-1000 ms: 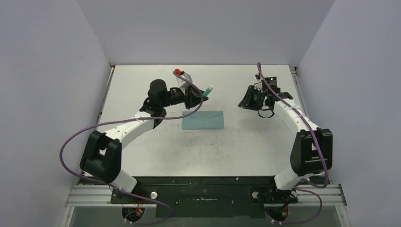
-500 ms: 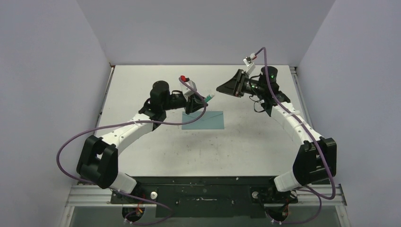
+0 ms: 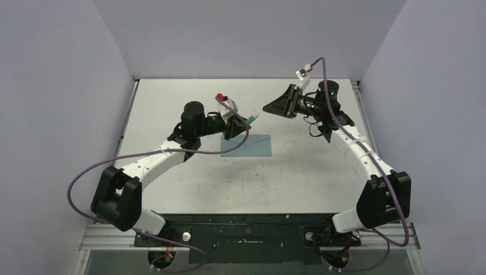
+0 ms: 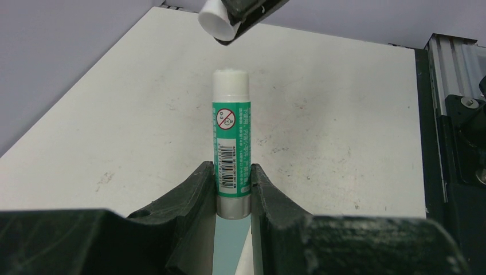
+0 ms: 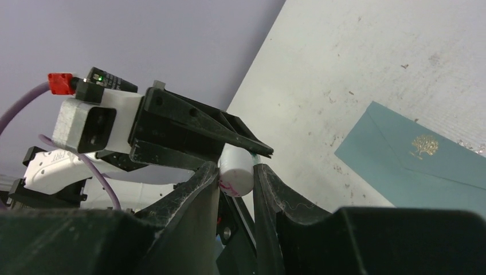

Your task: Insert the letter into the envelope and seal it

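Note:
The teal envelope (image 3: 247, 146) lies flat at mid-table with its flap down; the right wrist view shows a gold tree mark on it (image 5: 425, 146). The letter is out of view. My left gripper (image 3: 236, 125) is shut on a green-and-white glue tube (image 4: 231, 149) and holds it above the middle of the envelope's far edge, its white end pointing right. My right gripper (image 3: 267, 108) is shut on a small white cap (image 5: 236, 171). The cap (image 4: 218, 20) hangs just beyond the tube's end with a small gap between them.
The grey-white table (image 3: 298, 172) is bordered by lilac walls at left, right and back. A metal rail (image 3: 358, 94) runs along the right edge. Purple cables loop from both arms.
My right arm has swung up and left, bringing the cap close to the tube's end. My left gripper has shifted the tube slightly down and right. Little moved in the last half second.

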You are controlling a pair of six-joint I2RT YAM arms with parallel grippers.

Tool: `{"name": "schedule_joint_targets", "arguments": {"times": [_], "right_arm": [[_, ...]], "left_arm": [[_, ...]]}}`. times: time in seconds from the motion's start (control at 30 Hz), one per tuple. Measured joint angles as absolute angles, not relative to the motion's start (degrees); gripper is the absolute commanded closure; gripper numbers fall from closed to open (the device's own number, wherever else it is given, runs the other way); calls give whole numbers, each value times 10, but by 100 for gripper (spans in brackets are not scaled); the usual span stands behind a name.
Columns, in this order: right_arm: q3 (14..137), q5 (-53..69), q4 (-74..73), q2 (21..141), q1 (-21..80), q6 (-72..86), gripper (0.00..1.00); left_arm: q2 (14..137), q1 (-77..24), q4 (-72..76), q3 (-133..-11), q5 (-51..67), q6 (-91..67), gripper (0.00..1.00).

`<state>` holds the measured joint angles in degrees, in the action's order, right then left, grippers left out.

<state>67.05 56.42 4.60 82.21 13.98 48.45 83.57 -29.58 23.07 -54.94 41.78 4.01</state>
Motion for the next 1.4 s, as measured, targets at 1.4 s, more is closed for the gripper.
{"name": "schedule_joint_targets", "arguments": {"times": [1.4], "right_arm": [[667, 574, 51, 819, 163, 498, 95]], "left_arm": [[830, -296, 273, -549, 410, 6, 100]]}}
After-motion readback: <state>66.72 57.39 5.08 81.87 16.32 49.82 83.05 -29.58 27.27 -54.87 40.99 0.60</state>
